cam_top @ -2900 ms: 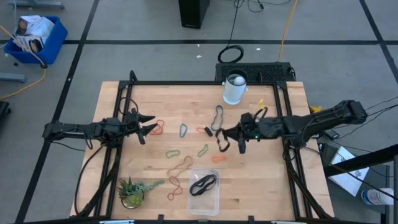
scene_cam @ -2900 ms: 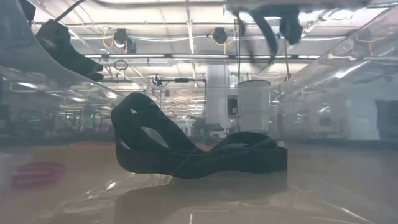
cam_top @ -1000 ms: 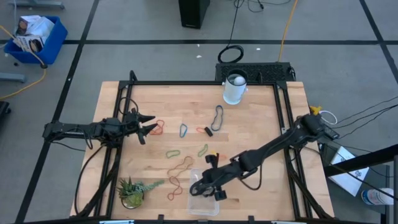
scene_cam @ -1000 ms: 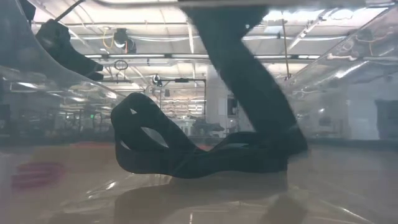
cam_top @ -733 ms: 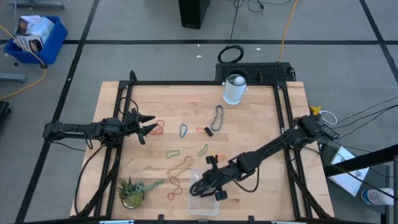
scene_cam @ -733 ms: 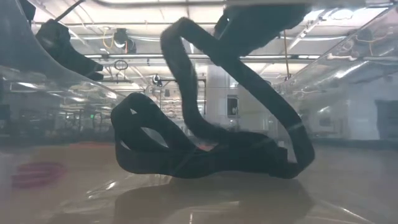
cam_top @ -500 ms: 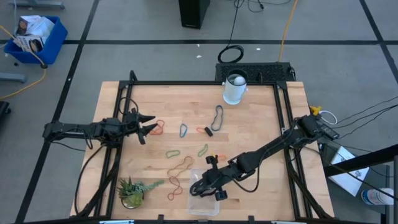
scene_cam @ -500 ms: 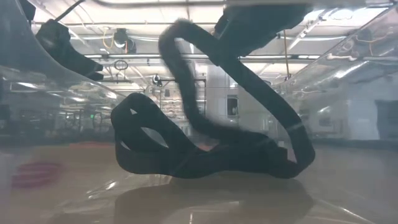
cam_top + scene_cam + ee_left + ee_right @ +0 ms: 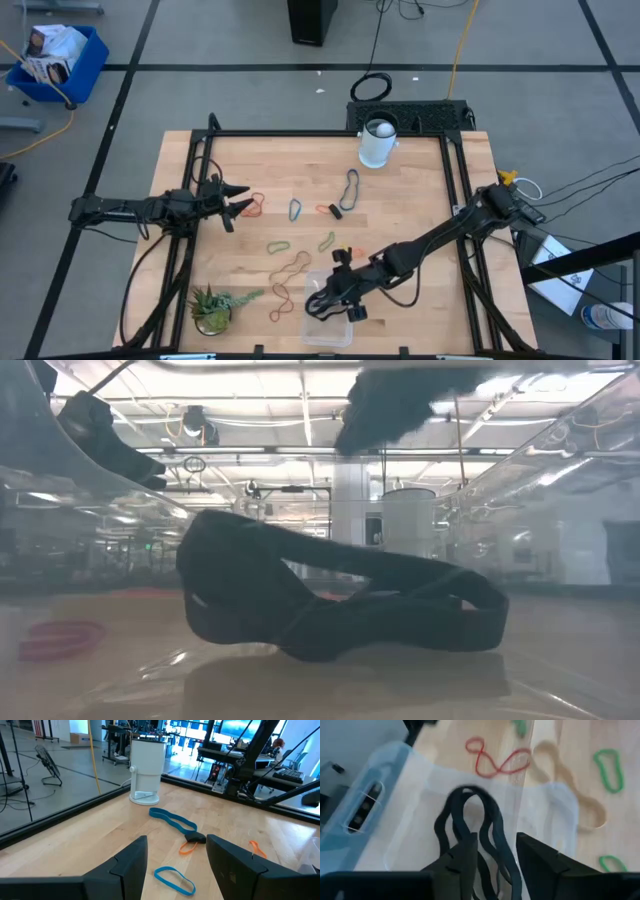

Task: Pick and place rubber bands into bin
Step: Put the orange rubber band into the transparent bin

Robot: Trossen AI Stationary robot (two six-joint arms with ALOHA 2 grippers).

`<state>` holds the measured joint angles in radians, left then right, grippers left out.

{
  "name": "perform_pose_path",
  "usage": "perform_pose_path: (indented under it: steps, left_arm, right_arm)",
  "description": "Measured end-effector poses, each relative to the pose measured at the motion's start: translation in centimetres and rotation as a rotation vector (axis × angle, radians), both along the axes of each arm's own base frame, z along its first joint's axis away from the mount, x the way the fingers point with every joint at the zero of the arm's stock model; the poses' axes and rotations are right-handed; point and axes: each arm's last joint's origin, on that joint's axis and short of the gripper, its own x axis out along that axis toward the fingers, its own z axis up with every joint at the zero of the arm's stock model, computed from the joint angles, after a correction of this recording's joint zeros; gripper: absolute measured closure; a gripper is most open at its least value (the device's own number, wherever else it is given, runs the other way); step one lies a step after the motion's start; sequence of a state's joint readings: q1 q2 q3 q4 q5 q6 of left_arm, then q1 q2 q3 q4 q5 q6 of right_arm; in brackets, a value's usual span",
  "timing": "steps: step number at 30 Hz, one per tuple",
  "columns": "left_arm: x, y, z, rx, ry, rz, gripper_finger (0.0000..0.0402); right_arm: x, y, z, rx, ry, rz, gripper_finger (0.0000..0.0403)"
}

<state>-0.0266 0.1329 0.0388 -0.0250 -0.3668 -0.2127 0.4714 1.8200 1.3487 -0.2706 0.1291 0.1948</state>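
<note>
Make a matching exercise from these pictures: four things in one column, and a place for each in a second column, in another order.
Things:
1. black rubber bands
2. white cup
3. small green plant
4. right tool

Places:
A. at the table's far edge
B. over the clear bin
C. lying inside the clear bin
D. near the table's front left corner

Pairs: 1-C, 2-A, 3-D, 4-B

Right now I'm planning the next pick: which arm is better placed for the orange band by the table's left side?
Left. Its open claw sits right beside the orange band, while the right claw hangs open over the bin, across the table.
</note>
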Motion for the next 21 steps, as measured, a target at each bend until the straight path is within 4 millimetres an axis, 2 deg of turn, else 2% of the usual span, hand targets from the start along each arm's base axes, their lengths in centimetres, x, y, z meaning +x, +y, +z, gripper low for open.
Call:
perform_pose_path:
  steps: [6, 10, 14, 18, 21]
  left_arm:
    - [0.0, 0.0, 0.0, 0.000, 0.000, 0.000, 0.0192]
    - [0.0, 0.0, 0.0, 0.000, 0.000, 0.000, 0.0192]
    - [0.0, 0.0, 0.0, -0.002, -0.001, 0.000, 0.0192]
    - [0.0, 0.0, 0.0, -0.003, -0.002, 0.000, 0.0192]
    - [0.0, 0.0, 0.1, -0.006, -0.017, -0.005, 0.0192]
  right_arm:
    - [-1.7, -1.5, 5.3, -0.002, -0.141, 0.046, 0.0260]
    - [-3.5, -2.8, 9.4, -0.011, -0.269, 0.079, 0.0262]
    - [-5.5, -4.0, 12.7, -0.008, -0.372, 0.093, 0.0263]
    - [-7.4, -4.9, 15.1, 0.019, -0.451, 0.083, 0.0263]
    - [-8.1, -5.5, 15.7, -0.008, -0.467, 0.017, 0.0264]
